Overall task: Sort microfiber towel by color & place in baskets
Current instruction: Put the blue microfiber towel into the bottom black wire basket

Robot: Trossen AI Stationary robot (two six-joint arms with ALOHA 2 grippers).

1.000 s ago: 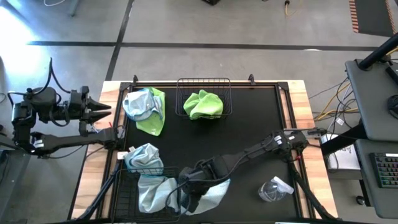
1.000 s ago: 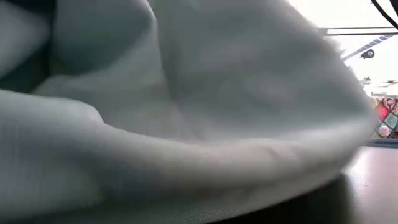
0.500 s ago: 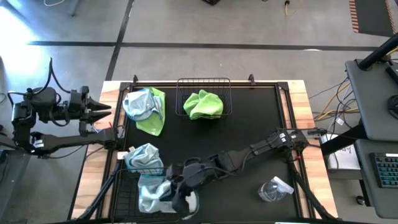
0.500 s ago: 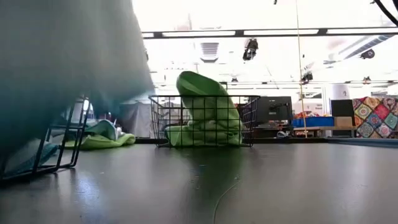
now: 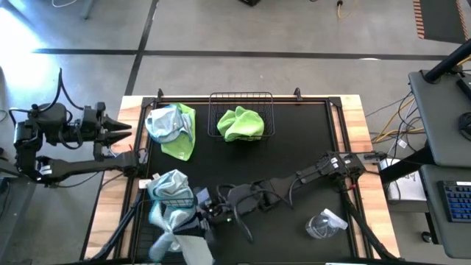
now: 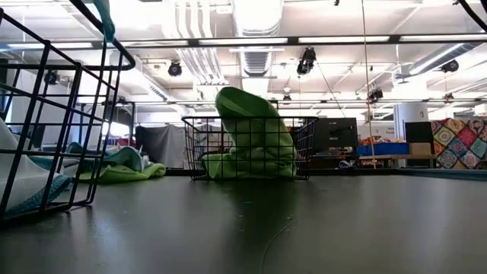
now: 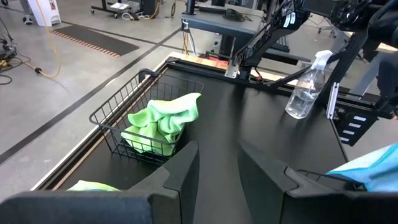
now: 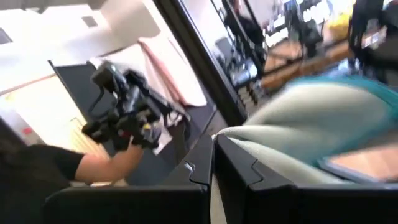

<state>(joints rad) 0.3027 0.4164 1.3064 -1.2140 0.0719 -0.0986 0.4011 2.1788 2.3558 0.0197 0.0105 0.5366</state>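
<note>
My right gripper (image 5: 200, 213) reaches across to the near-left wire basket (image 5: 151, 237) and is shut on a light blue towel (image 5: 168, 224), which bunches above that basket. Another light blue towel (image 5: 171, 184) lies on the basket's far end. In the low view the basket (image 6: 61, 129) stands close at the left. The far basket (image 5: 241, 99) holds a lime green towel (image 5: 239, 124). A heap of blue and green towels (image 5: 173, 131) lies at the far left of the table. My left gripper (image 5: 121, 132) waits open beyond the table's left edge. My right gripper pinches the light blue towel between its two fingers (image 8: 198, 167), coming at it from the table's right. A thin pale part of the cloth (image 8: 214, 140) runs between them and the rest (image 8: 311, 118) bunches beyond the tips. The towel is lifted off the table over the near-left basket.
A clear spray bottle (image 5: 324, 223) stands near the table's near right corner, also in the left wrist view as the bottle (image 7: 305, 87). The black table top (image 5: 309, 132) lies bare between the far basket and the right arm.
My right gripper has moved toward the table's left, carrying the light blue towel from the near middle of the table to above the near-left basket. The towel has swept away from the low camera, which now sees across the table.
</note>
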